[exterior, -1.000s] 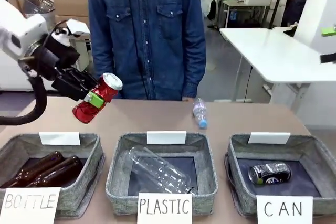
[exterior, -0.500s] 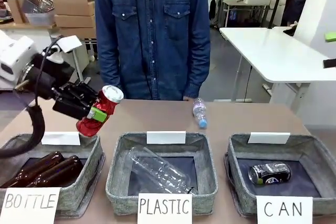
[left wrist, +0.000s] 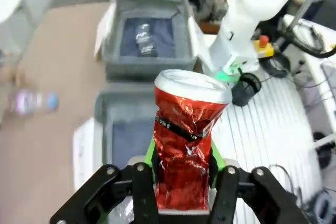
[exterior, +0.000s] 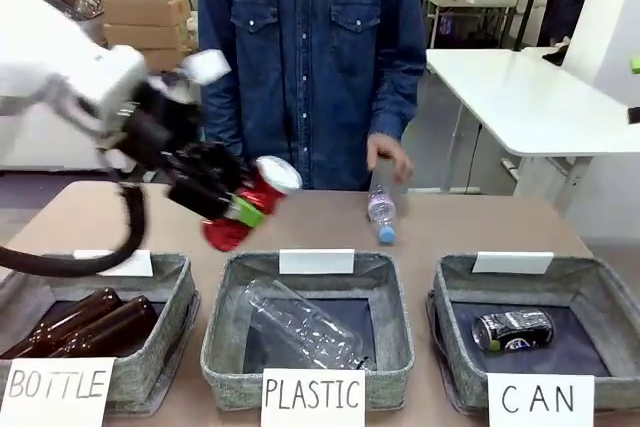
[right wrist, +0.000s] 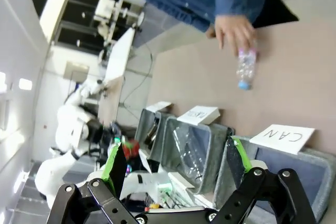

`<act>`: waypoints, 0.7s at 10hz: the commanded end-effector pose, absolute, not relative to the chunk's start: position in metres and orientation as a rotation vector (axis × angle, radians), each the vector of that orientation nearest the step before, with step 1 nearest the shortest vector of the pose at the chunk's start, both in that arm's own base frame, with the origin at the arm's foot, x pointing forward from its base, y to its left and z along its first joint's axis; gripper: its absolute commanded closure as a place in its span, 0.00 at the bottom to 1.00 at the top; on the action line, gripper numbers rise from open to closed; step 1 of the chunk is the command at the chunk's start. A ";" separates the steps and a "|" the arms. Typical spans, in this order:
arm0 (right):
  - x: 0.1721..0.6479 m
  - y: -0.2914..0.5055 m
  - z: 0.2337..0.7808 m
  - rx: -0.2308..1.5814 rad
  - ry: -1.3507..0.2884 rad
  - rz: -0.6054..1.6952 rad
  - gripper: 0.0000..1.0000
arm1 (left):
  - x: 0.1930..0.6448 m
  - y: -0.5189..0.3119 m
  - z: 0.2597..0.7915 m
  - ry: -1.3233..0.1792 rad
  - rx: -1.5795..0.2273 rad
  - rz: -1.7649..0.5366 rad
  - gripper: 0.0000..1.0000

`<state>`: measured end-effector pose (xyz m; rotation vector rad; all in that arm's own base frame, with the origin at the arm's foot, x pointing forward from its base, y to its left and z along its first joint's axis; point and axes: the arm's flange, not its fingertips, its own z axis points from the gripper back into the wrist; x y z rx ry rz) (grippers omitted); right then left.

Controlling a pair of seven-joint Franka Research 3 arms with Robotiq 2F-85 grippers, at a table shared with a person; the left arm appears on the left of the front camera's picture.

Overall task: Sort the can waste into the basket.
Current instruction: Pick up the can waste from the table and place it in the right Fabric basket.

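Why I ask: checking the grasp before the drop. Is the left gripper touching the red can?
Touching. In the left wrist view the left gripper has its green pads pressed against both sides of the crushed red can, which stands up between its fingers.

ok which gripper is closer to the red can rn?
Left. The left gripper is shut on the red can, carrying it above the table behind the PLASTIC basket. The right gripper hangs open, well away from it.

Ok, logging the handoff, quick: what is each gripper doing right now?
Left gripper: shut on the crumpled red metal can.
Right gripper: open, holding nothing.
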<state>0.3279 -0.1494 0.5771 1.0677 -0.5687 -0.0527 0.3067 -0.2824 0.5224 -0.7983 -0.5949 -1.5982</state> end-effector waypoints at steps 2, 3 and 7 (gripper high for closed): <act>0.297 -0.227 0.577 1.038 -0.620 -0.289 0.00 | 0.314 -0.435 0.534 -0.540 -0.611 -1.840 0.61; 0.281 -0.245 0.574 1.057 -0.629 -0.290 0.00 | 0.319 -0.474 0.527 -0.502 -0.577 -1.904 0.61; 0.249 -0.274 0.560 1.069 -0.680 -0.340 0.00 | 0.356 -0.617 0.500 -0.357 -0.561 -2.047 0.61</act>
